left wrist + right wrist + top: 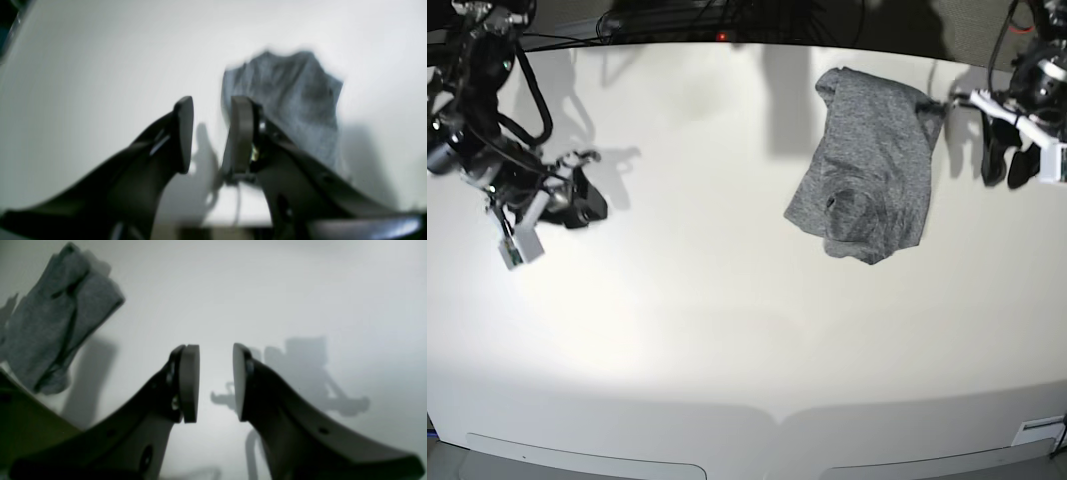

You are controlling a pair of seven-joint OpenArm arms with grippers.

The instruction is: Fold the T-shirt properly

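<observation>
The T-shirt (867, 170) is a heather-grey bundle, folded over and wrinkled, lying on the white table (727, 300) at the back right. My left gripper (1005, 165) hovers just to the right of it, off the cloth. In the left wrist view this gripper (211, 133) is open with only bare table between its pads, and the T-shirt (293, 93) lies beyond the right finger. My right gripper (579, 205) is far off at the table's left. It too stands open (215, 383) and holds nothing, with the T-shirt (56, 326) at the upper left of its view.
Dark cables (727, 25) run along the table's back edge. A small white label (1037, 428) sits near the front right corner. The table's curved front edge (777, 420) crosses the bottom of the base view.
</observation>
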